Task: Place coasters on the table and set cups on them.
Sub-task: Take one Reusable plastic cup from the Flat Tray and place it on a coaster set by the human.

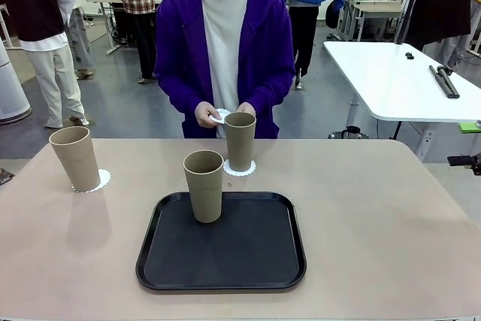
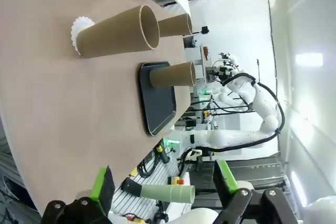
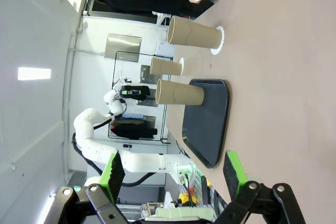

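Cups (image 1: 204, 186) number three: two on coasters (image 1: 102, 180), one on the black tray (image 1: 248, 253).

You have bright, even overhead light in the front view. The cups (image 1: 204, 186) throw only soft, pale shadows toward you on the beige table (image 1: 376, 223), the black tray (image 1: 255, 261) carries a dull sheen, and the white glossy table (image 1: 391, 73) is close to glare. In both wrist views a light panel (image 2: 308, 59) burns out to plain white, and the wide lens bows straight lines near the picture edges, yet the tabletop stays sharp.
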Action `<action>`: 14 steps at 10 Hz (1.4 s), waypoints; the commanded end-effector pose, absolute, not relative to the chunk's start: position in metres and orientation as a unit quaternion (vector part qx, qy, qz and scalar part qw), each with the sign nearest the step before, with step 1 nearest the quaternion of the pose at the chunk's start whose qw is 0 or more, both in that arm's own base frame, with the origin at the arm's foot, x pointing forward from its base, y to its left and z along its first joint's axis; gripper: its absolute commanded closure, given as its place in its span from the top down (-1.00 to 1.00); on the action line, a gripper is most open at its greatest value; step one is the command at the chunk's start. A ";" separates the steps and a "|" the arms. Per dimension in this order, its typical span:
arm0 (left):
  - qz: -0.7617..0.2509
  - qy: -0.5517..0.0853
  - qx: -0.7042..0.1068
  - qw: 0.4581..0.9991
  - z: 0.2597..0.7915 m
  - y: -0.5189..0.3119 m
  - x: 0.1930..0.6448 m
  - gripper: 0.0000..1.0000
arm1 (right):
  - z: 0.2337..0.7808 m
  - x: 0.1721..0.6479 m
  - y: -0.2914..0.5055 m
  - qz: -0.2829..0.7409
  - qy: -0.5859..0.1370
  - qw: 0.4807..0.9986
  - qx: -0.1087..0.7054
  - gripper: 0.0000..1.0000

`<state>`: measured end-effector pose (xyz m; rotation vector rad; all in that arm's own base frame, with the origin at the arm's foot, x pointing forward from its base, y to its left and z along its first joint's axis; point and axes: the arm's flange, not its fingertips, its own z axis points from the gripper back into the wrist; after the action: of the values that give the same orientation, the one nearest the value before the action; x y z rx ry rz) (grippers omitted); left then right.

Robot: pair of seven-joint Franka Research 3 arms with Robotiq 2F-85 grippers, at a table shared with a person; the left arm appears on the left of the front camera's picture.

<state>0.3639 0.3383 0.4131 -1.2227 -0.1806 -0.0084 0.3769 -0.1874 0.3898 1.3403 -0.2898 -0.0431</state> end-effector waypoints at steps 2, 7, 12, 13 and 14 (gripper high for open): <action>-0.010 -0.098 -0.609 0.787 0.412 0.357 0.374 1.00 | 0.390 0.375 -0.187 -0.015 -0.129 0.775 0.618 1.00; -0.003 -0.091 -0.606 0.790 0.402 0.352 0.372 1.00 | 0.390 0.375 -0.187 -0.015 -0.129 0.775 0.618 1.00; -0.003 -0.091 -0.606 0.790 0.402 0.352 0.372 1.00 | 0.390 0.375 -0.187 -0.015 -0.129 0.775 0.618 1.00; -0.003 -0.091 -0.606 0.790 0.402 0.352 0.372 1.00 | 0.390 0.375 -0.187 -0.015 -0.129 0.775 0.618 1.00; -0.003 -0.091 -0.606 0.790 0.402 0.352 0.372 1.00 | 0.390 0.375 -0.187 -0.015 -0.129 0.775 0.618 1.00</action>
<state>0.3731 0.3518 0.4020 -1.3066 -0.2003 -0.0168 0.3769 -0.1874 0.3898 1.3403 -0.2898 -0.0431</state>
